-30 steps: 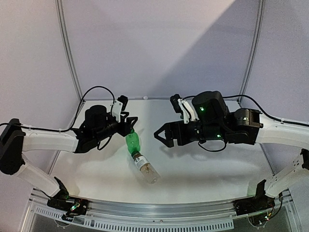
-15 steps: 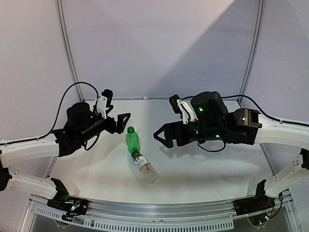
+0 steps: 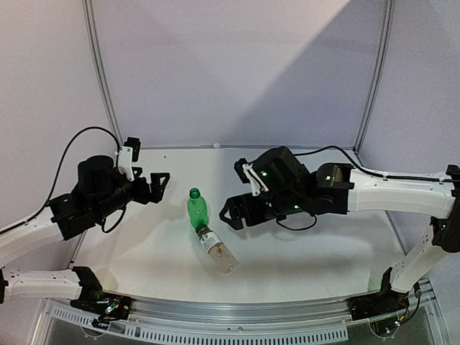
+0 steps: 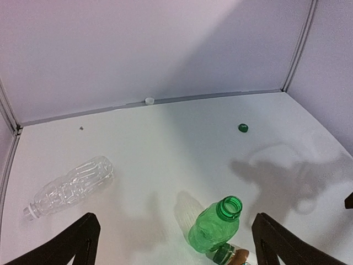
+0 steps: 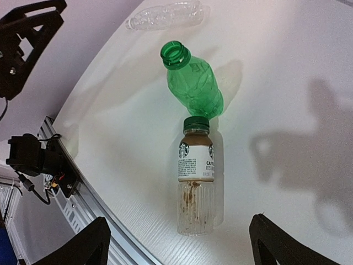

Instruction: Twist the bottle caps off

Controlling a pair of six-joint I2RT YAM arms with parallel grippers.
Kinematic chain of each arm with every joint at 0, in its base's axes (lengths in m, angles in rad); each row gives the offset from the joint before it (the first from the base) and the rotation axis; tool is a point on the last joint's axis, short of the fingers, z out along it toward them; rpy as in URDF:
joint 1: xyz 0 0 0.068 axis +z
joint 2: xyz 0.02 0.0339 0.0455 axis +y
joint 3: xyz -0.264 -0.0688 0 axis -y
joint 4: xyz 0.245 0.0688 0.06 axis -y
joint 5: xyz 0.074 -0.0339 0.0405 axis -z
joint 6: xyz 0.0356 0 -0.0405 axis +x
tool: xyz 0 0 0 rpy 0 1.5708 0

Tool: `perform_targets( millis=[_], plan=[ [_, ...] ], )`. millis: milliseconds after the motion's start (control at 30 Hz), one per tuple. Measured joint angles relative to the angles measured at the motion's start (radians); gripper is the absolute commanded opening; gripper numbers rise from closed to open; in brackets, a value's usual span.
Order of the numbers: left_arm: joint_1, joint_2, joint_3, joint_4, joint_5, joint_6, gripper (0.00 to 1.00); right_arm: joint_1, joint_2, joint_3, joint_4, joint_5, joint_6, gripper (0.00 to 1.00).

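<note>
Pale lilac wall panels (image 3: 230, 72) joined by grey corner posts (image 3: 102, 72) rise behind and beside the white bench (image 3: 323, 251), a diagonal shadow crossing the panel behind it.

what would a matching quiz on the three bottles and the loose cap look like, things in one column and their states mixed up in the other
Things
1. green bottle
2. labelled bottle
3. clear ribbed bottle
4. loose green cap

States
a. lying on its side, apart from the other bottles
b. by itself, on no bottle
c. standing, neck open
d. lying on its side with a dark green cap screwed on

Pairs: 1-c, 2-d, 3-a, 4-b
</note>
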Motion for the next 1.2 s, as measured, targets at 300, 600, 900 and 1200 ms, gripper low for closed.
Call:
perform_targets(
  millis=[300, 600, 900, 1200],
  plan=[
    [0.021, -0.068, -0.014, -0.123, 0.026, -0.111, 0.96, 0.046, 0.197, 0.167, -0.119, -0.054, 0.011, 0.89],
    [0.040, -0.103, -0.032, -0.172, 0.050, -0.164, 0.96, 0.095, 0.381, 0.265, -0.239, -0.069, 0.030, 0.89],
    [0.049, -0.117, -0.040, -0.186, 0.074, -0.184, 0.96, 0.103, 0.450, 0.266, -0.300, -0.051, 0.061, 0.89],
    [0.051, -0.122, -0.042, -0.193, 0.075, -0.198, 0.96, 0.103, 0.501, 0.267, -0.319, -0.013, 0.071, 0.88]
  ],
)
